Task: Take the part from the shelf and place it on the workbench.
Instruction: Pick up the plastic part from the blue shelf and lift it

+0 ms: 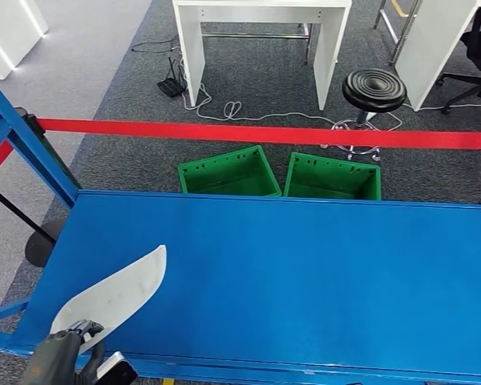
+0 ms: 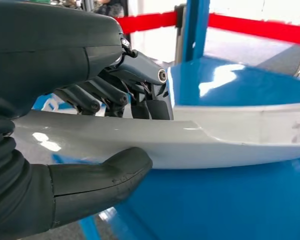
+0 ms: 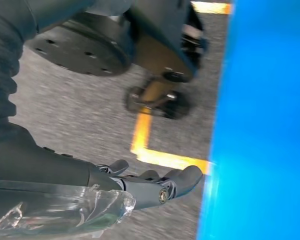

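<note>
Head view showed the left hand (image 1: 62,357) pinching the curved, flat white plastic part (image 1: 114,297) over the blue metal workbench (image 1: 298,281), apparently for setting down. Thumb (image 2: 99,182) pressed beneath, fingers (image 2: 103,92) above. The right hand (image 3: 141,187) hung beside the bench, fingers extended, holding nothing.

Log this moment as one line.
left hand: grips white curved part | part: over blue workbench, near-left corner | right hand: open, hanging beside bench

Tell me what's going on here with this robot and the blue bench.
The robot's left hand grips one end of a curved white part, thumb under it and fingers over it. The part stretches out over the near left corner of the blue workbench; whether it rests on the surface yet is unclear. The right hand hangs beside the bench edge, holding nothing. Two green bins sit on the floor beyond the bench.
</note>
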`<state>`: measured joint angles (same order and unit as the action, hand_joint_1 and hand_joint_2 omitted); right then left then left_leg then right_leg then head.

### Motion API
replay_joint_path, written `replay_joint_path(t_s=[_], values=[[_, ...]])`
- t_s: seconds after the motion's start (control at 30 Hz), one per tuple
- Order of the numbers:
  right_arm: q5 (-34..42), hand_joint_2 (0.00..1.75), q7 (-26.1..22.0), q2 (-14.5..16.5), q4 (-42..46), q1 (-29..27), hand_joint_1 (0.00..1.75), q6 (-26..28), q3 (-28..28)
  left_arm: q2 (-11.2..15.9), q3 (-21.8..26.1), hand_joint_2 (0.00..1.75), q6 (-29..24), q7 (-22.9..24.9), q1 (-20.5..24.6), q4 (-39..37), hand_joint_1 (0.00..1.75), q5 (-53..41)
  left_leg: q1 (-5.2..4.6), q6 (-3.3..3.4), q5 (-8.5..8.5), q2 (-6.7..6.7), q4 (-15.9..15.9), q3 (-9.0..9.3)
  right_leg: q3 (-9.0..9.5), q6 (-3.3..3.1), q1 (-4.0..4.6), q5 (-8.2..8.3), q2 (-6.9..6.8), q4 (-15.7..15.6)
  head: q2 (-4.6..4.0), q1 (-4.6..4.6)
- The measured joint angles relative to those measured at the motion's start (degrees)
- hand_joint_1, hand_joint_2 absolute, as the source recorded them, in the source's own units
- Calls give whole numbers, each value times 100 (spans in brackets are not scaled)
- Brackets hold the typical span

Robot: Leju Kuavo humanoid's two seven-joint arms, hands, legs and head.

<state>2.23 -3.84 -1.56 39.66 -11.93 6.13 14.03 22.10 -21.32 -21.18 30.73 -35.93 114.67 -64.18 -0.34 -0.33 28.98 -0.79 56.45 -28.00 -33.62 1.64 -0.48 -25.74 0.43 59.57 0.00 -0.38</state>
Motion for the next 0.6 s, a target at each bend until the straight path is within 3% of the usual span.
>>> replay_joint_path(t_s=[0.07,0.2,0.6], values=[[-28,175,330,-26,335,-138,0,-36,-51,-88,139,175,167,-98,16,62,175,18,0,0,0,1,0,3,2,0,0,1,4,0,0,0],[-107,175,549,-66,820,-319,0,-97,-131,-245,363,175,221,-287,23,109,175,88,0,0,0,2,0,6,4,1,0,2,6,-1,0,0],[-268,175,631,-90,1346,-505,0,-180,-288,-557,707,175,-40,-1039,16,124,175,358,1,0,-1,2,0,7,4,3,1,3,5,-2,0,0]])
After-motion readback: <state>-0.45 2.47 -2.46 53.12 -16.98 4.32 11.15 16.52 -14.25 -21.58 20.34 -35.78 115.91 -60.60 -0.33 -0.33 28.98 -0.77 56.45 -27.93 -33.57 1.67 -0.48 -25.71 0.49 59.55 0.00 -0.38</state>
